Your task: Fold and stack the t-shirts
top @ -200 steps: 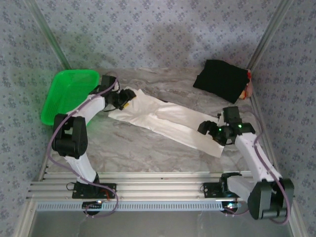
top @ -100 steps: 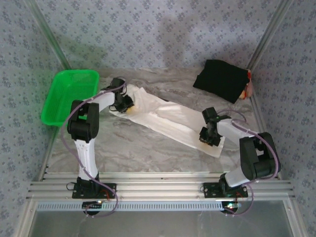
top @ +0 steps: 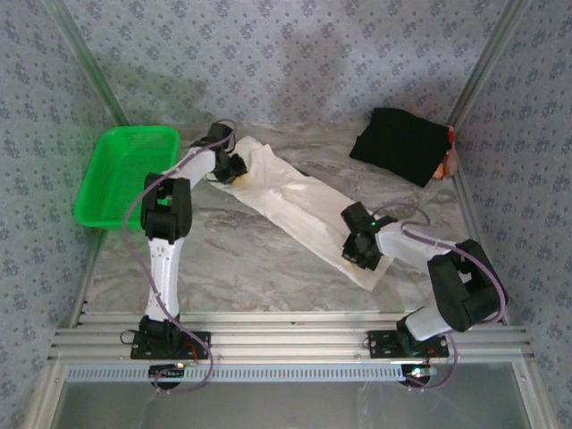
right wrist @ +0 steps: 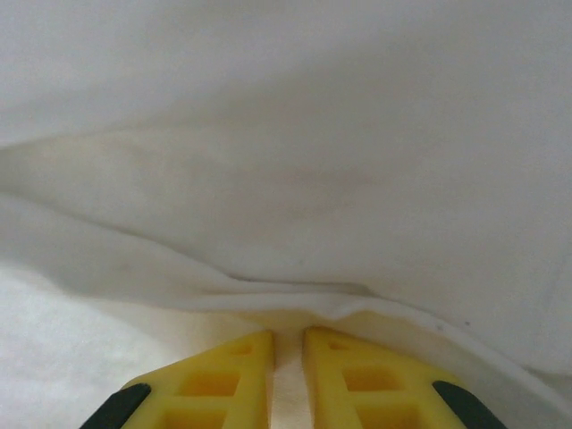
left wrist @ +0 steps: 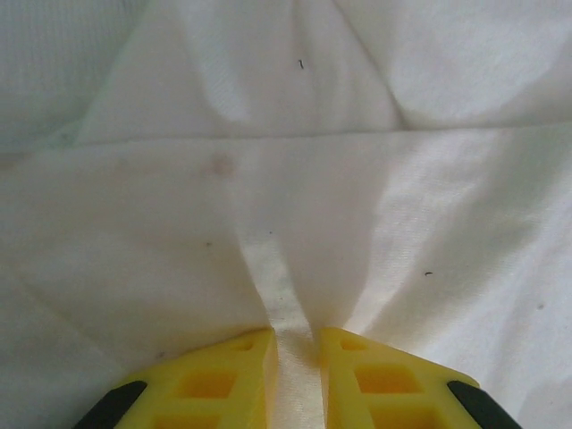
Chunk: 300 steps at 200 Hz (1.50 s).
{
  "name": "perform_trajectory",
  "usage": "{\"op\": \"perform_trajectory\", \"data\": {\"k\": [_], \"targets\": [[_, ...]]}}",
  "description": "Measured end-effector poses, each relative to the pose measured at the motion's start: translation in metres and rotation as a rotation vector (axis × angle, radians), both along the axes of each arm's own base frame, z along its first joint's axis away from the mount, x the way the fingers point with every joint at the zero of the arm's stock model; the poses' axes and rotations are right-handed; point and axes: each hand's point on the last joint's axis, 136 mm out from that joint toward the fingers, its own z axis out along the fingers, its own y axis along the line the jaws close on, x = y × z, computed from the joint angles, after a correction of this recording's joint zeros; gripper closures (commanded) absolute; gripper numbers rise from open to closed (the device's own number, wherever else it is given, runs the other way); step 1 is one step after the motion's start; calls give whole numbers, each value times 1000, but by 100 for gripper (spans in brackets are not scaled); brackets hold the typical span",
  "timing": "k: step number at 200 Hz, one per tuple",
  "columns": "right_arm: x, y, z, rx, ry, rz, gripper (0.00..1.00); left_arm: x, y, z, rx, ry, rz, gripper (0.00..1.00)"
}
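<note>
Both grippers shifted slightly, dragging white shirt [top: 299,201], now diagonal mid-frame. Left gripper [left wrist: 295,338] and right gripper [right wrist: 288,336] each pinch its cloth. Black shirt [top: 400,145] upper right. Risk: thin pinch slips under tension.

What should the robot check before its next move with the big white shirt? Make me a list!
1. Left tool pinching the off-white shirt: ok, a ridge of cloth sits between its fingers.
2. Right tool holding the near end: ok, the cloth edge runs into its narrow gap.
3. Shirt stretched as a long strip between both tools: ok.
4. Black shirt out of the way: ok, it lies apart in the far right corner.
5. Green basket out of the way: ok, it sits left of the shirt and does not touch it.
6. All cloth layers caught in each pinch: cannot tell.
</note>
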Motion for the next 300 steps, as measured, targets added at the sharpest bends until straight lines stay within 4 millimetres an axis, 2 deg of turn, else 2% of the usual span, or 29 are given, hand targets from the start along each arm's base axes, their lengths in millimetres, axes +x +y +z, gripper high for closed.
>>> {"op": "perform_trajectory", "data": {"k": [21, 30, 49, 72, 94, 134, 171, 191, 214, 230, 244, 262, 264, 271, 281, 291, 292, 295, 300], "targets": [[-8, 37, 0, 86, 0, 2, 77, 26, -8, 1, -1, -38, -13, 79], [-11, 50, 0, 120, 0, -8, 77, 30, -10, 0, -2, -45, -15, 79], [-15, 78, 2, 183, 3, -27, 76, 53, -22, 3, -11, -75, -28, 80], [-18, 122, 4, 263, 13, -42, 76, 81, -41, 4, -50, -147, -50, 80], [-24, 158, 5, 321, 26, -58, 76, 89, -54, 4, -91, -173, -55, 80], [-34, 219, 7, 409, 43, -78, 76, 95, -65, 7, -172, -190, -45, 80], [-39, 261, 10, 459, 55, -75, 75, 104, -74, 11, -228, -226, -47, 79], [-42, 273, 13, 465, 59, -57, 71, 108, -78, 14, -260, -245, -45, 78], [-47, 275, 17, 440, 67, -35, 70, 113, -82, 21, -303, -260, -35, 64], [-45, 274, 26, 414, 54, -4, 65, 117, -82, 31, -341, -272, -14, 46], [-43, 273, 43, 403, 28, 32, 59, 122, -80, 47, -385, -291, 10, 32], [-40, 270, 81, 416, -25, 81, 49, 130, -71, 80, -426, -341, 34, 20], [-40, 269, 88, 420, -35, 88, 47, 132, -66, 92, -433, -360, 39, 19], [-40, 265, 110, 429, -67, 124, 43, 134, -60, 110, -447, -387, 47, 17], [-41, 258, 137, 442, -109, 170, 39, 135, -45, 154, -470, -446, 58, 15], [-42, 245, 169, 457, -163, 225, 35, 132, -27, 203, -472, -518, 54, 14], [-41, 244, 171, 458, -168, 231, 35, 130, -24, 212, -470, -534, 51, 14], [-42, 238, 179, 458, -182, 246, 33, 128, -20, 224, -468, -549, 49, 14], [-40, 229, 192, 456, -209, 273, 32, 120, -12, 254, -459, -590, 38, 14]]}}
